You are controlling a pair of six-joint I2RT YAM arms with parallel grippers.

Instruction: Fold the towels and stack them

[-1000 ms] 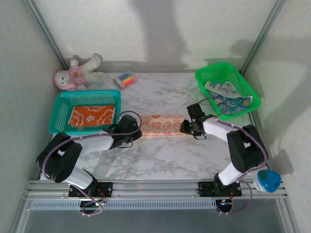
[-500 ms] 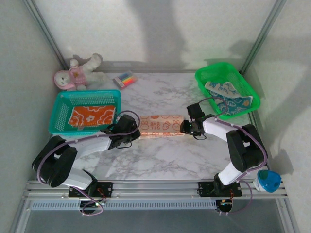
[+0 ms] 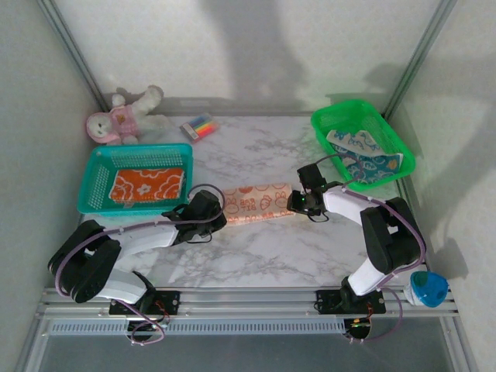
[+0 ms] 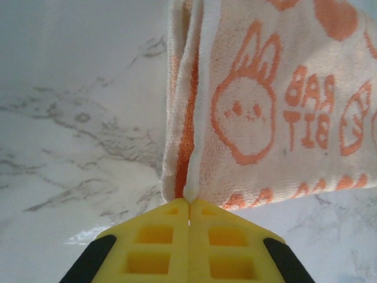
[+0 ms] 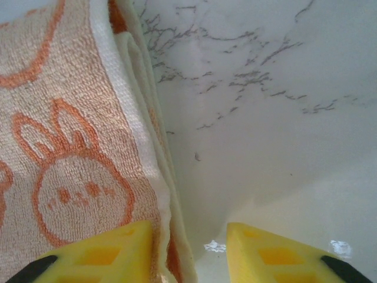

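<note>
Clearly, the peach towel (image 3: 256, 203) with orange bunnies lies in the middle of the marble table (image 3: 271, 248), folded into a long narrow strip that runs from left to right. Its left end is a little closer to the near edge.

The left gripper (image 3: 217, 213) is at the left end. In the left wrist view its yellow fingertips (image 4: 188, 203) are pressed together on the folded edge of the peach towel (image 4: 265, 106).

The right gripper (image 3: 297, 203) is at the right end. Its fingers (image 5: 191, 233) stand apart, one over the peach towel (image 5: 65, 135) and the other over bare marble.

The orange towel (image 3: 147, 184) lies flat in the teal basket (image 3: 93, 159) at the left edge. The white and blue towel (image 3: 364, 155) lies crumpled in the green basket (image 3: 325, 116) at the far right corner. A plush toy (image 3: 124, 116) and marker pens (image 3: 200, 125) lie near the far left corner.
</note>
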